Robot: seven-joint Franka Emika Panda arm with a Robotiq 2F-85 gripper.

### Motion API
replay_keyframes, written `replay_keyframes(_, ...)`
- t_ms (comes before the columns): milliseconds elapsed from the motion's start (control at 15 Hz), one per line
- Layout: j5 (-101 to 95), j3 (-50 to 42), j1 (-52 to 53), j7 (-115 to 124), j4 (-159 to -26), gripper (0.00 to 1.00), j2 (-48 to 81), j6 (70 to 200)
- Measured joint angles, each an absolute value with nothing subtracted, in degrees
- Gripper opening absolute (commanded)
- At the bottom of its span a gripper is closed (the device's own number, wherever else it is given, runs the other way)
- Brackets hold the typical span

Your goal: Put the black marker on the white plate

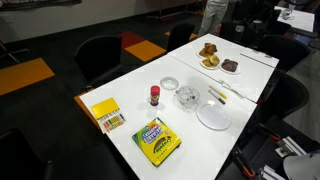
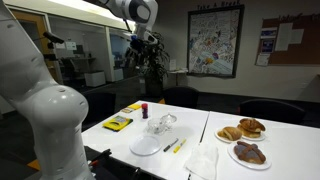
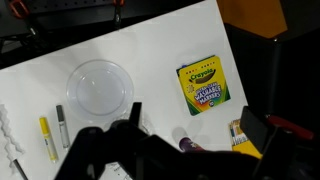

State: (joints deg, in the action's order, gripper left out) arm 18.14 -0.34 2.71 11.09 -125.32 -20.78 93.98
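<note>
High above the table [image 1: 135,108], the wide-open gripper [image 3: 192,121] should descend over the black marker [image 3: 62,127], jaws across its barrel.

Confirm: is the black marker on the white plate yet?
Not on it. The black marker lies flat on the table beside the white plate, next to a yellow marker; the plate is bare.
</note>
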Motion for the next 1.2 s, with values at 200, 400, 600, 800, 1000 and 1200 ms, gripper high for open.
replay_keyframes(200,18.1,-0.3,2.7,11.1,-125.3,1.0,-20.8,94.0)
replay_keyframes(400,18.1,-0.3,2.7,11.1,-125.3,1.0,-20.8,94.0)
replay_keyframes(600,18.1,-0.3,2.7,11.1,-125.3,1.0,-20.8,94.0)
replay_keyframes(800,18.1,-0.3,2.7,11.1,-125.3,1.0,-20.8,94.0)
replay_keyframes(1000,17.3,-0.2,2.6,10.9,-125.4,1.0,-20.8,94.0)
replay_keyframes(1200,13.3,-0.3,2.3,9.4,-125.9,1.0,-20.8,94.0)
